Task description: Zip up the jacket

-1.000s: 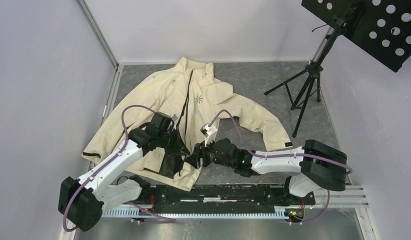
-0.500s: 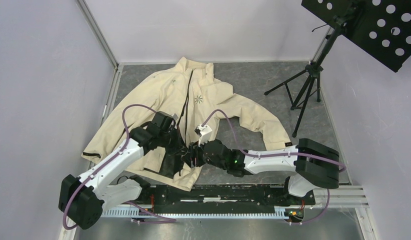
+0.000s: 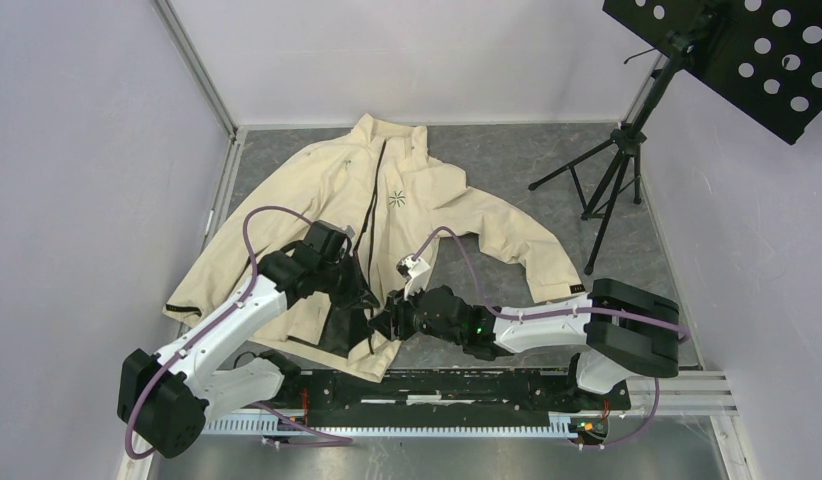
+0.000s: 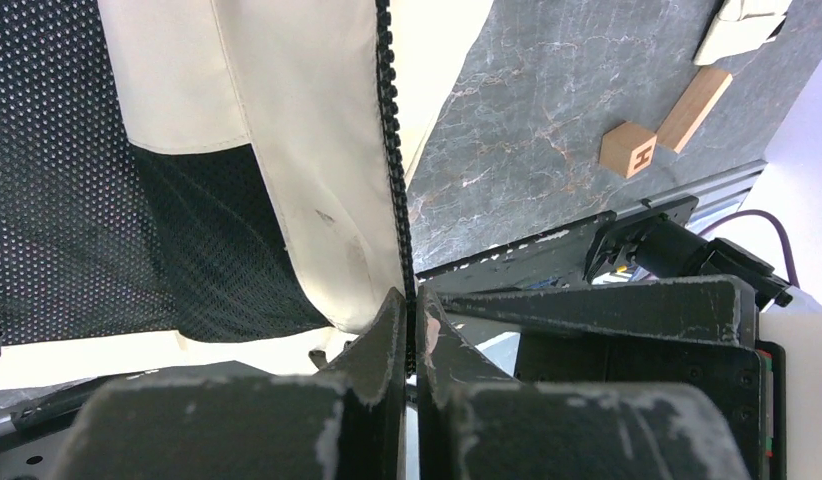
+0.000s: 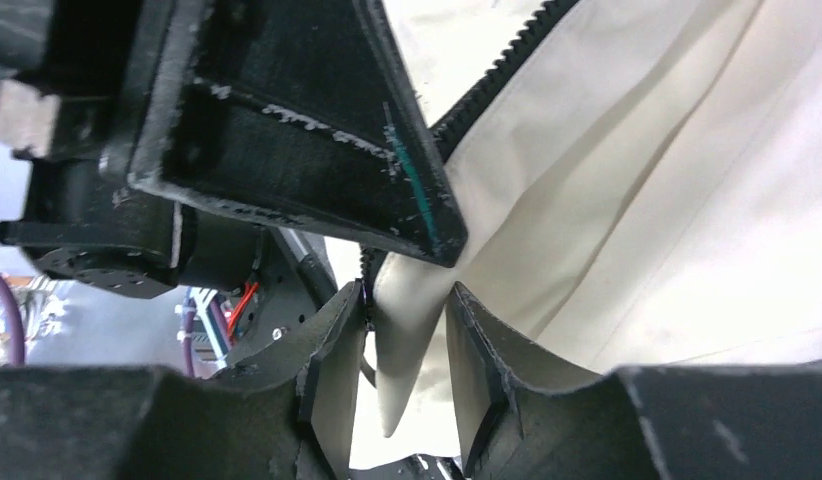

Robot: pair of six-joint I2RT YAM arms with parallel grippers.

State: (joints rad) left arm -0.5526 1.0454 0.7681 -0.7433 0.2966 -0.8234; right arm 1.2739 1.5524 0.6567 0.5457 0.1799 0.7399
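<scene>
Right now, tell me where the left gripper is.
In the top view, the left gripper sits at the jacket's near hem, left of the right gripper, shut on the zipper edge.

jacket (image 3: 332,185) flat on table (image 3: 507,160); tripod stand (image 3: 627,137) right

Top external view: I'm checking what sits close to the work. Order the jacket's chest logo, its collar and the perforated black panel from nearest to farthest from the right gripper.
1. The chest logo, on the jacket front, just beyond the right gripper.
2. The collar, at the jacket's far end.
3. The perforated black panel, top right corner.
</scene>
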